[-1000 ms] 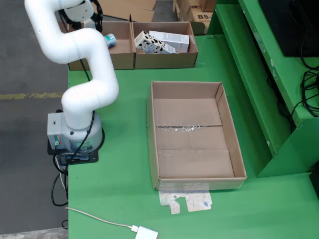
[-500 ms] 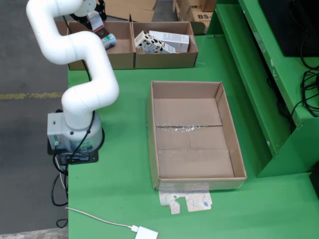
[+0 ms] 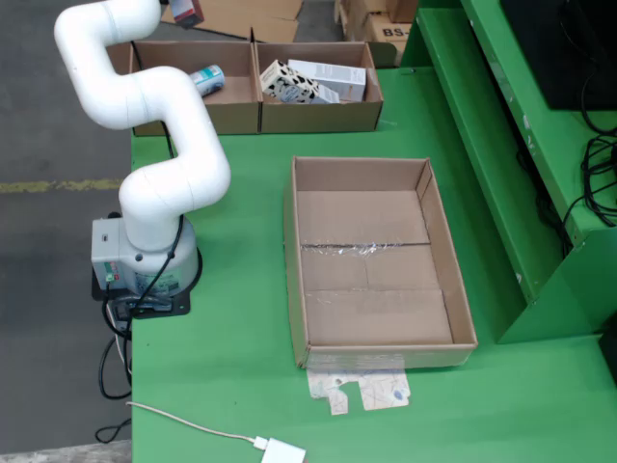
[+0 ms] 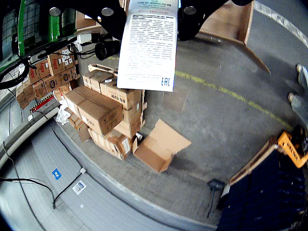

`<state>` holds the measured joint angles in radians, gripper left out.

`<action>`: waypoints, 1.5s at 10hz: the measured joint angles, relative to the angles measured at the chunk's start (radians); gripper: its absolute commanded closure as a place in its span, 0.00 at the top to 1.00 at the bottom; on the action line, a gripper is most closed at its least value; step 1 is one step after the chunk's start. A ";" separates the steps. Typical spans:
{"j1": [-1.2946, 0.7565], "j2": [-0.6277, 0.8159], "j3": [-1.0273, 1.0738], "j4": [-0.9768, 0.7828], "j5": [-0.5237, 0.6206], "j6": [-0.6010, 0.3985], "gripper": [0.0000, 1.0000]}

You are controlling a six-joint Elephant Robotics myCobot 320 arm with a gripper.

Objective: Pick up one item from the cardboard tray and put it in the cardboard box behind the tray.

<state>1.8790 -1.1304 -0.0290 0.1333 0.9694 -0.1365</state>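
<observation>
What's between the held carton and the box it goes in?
Nothing visible. The gripper holds the carton high by the left box, which holds only a can.

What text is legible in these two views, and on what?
"EAC": lower corner of the white printed box hanging between the gripper jaws, wrist view.
Its dense paragraph print: too small to read.
"BS": partial, cut off, on a carton at the top edge, fixed view.
Red labels on the stacked cartons: blurred, unreadable.
Blue floor sign: unreadable.
Boxes in the right cardboard box: print unreadable.
</observation>
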 measured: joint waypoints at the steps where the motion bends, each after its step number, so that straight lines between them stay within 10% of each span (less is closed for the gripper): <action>1: 0.000 0.000 0.000 0.124 0.000 -0.003 0.00; 4: 0.000 0.000 0.000 0.361 -0.003 -0.005 0.00; 11: 0.008 0.000 0.000 0.353 -0.003 0.000 0.00; 15: 0.025 0.138 0.000 0.183 0.163 0.176 0.00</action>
<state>1.9036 -0.9924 -0.0290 0.3159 1.1320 0.0398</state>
